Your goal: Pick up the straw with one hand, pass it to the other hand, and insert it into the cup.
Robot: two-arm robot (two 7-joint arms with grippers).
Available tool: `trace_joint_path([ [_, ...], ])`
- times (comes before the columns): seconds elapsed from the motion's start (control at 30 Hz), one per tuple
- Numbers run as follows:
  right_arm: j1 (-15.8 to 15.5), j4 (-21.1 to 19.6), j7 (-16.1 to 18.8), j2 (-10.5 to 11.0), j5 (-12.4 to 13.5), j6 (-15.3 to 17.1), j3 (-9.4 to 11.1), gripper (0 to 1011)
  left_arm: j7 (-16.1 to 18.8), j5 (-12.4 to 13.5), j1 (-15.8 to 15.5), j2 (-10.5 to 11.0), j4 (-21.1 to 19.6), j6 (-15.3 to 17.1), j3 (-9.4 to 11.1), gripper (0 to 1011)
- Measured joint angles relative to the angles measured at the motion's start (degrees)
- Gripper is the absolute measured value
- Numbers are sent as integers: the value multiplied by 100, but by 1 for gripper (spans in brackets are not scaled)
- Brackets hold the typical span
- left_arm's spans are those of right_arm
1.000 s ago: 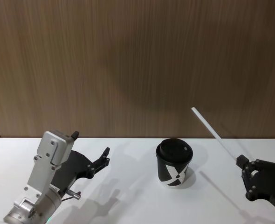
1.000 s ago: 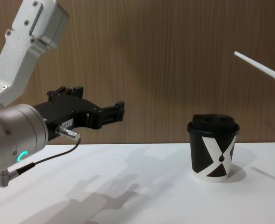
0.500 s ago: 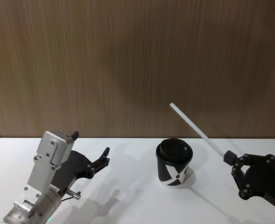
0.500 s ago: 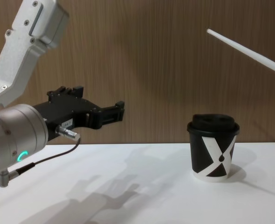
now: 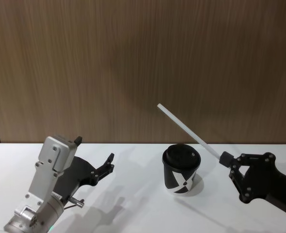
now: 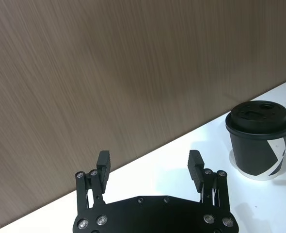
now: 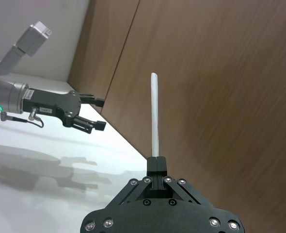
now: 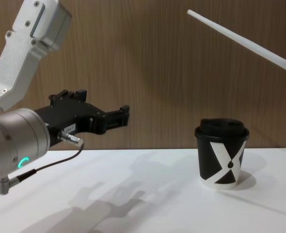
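The white straw (image 5: 189, 131) hangs tilted in the air, its free end pointing up and to the left, past the cup. My right gripper (image 5: 225, 158), plain black, is shut on the straw's lower end, to the right of the cup and slightly above it; the right wrist view shows the straw (image 7: 154, 114) rising out of the closed fingers. The black cup (image 5: 181, 170) with its white X stands lidded on the table, also seen from the chest (image 8: 221, 153). My left gripper (image 5: 94, 149), silver-wristed with a green ring, is open and empty at the left (image 8: 103, 102), well apart from the cup (image 6: 259, 150).
A white table (image 5: 133, 204) spreads in front of a brown wood-grain wall (image 5: 133, 63). A thin dark cable (image 8: 46, 165) hangs from the left wrist. Bare table lies between the left gripper and the cup.
My right gripper has carried the straw to the left, so its free end now reaches over and beyond the cup. The left arm and the cup have not moved.
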Motion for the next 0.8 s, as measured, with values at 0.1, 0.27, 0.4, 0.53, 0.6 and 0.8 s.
trace_joint_path([
  [0.1, 105, 62, 94, 6, 48, -52, -65, 0, 0, 0, 0, 0, 0, 0, 0, 1002],
  [0.27, 194, 113, 178, 12, 87, -93, -120, 0, 0, 0, 0, 0, 0, 0, 0, 1003],
  [0.4, 243, 140, 223, 14, 109, -115, -154, 0, 0, 0, 0, 0, 0, 0, 0, 1003],
  [0.53, 283, 165, 258, 16, 127, -133, -179, 0, -1, 0, 1, 0, -1, 0, 0, 1003],
  [0.6, 302, 175, 271, 17, 134, -141, -189, 0, -21, -7, 1, 0, -7, 6, -5, 1003],
  [0.8, 334, 195, 301, 20, 148, -152, -210, 0, -258, -200, -14, 22, -56, 82, -51, 1003],
])
